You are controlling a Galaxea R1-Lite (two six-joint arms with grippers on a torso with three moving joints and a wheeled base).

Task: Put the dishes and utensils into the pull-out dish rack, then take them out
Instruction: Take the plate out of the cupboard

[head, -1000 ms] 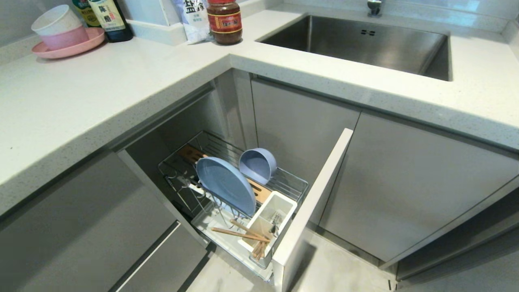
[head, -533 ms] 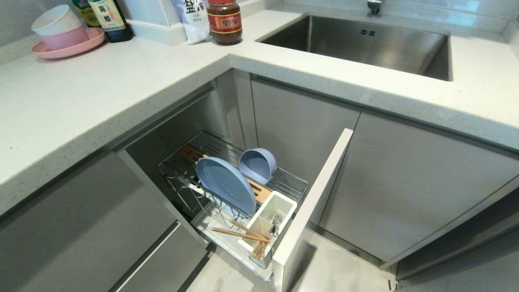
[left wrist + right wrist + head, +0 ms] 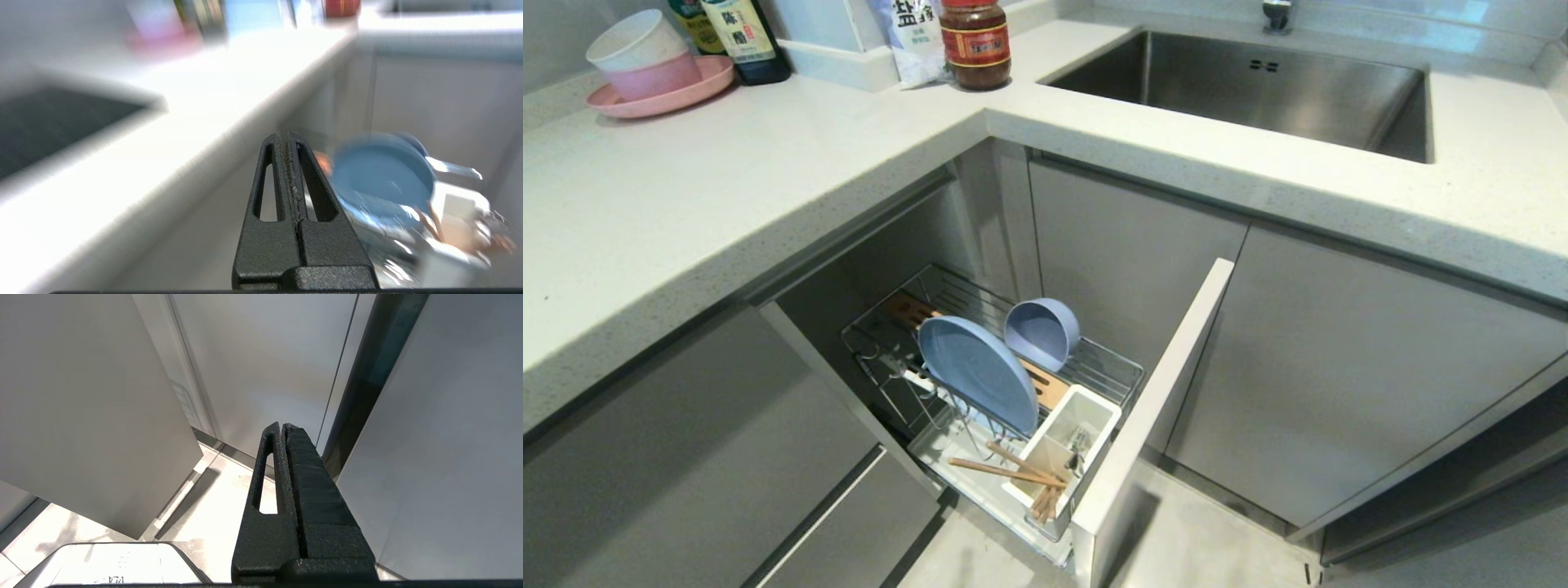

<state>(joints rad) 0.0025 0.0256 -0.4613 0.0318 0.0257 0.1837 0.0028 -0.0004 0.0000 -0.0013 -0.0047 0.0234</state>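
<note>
the pull-out dish rack (image 3: 1086, 363) stands drawn out of the cabinet in the lower middle of the head view, its narrow pale front panel (image 3: 1156, 400) running diagonally along its right side. it is already loaded: the light-blue plate (image 3: 976, 371) stands on edge in the wooden slotted strip (image 3: 1045, 384), which keeps it upright so water can run down to the white drip tray (image 3: 947, 445) below. the blue-grey bowl (image 3: 1041, 331) sits tipped on its side just behind the plate, its mouth facing the lower left of the frame, likely for the same draining reason. the white utensil cup (image 3: 1066, 441) holds the chopsticks (image 3: 1009, 465), which lean out over its rim toward the lower left, and the metal fork and spoon (image 3: 1080, 445), standing upright and hard to tell apart.

neither arm shows in the head view. in its own wrist view the left gripper (image 3: 286, 136) has its fingers pressed together and empty, pointing toward the counter edge with the plate (image 3: 382, 175) off to the right of the frame. the right gripper (image 3: 282, 426) is also pressed together and empty, aimed at the grey cabinet doors (image 3: 261, 367) and floor, apparently parked.

judging by this, loading is done and unloading is about to begin.

against the earlier head views nothing has shifted: rack, dishes and utensils sit in the same places.
</note>
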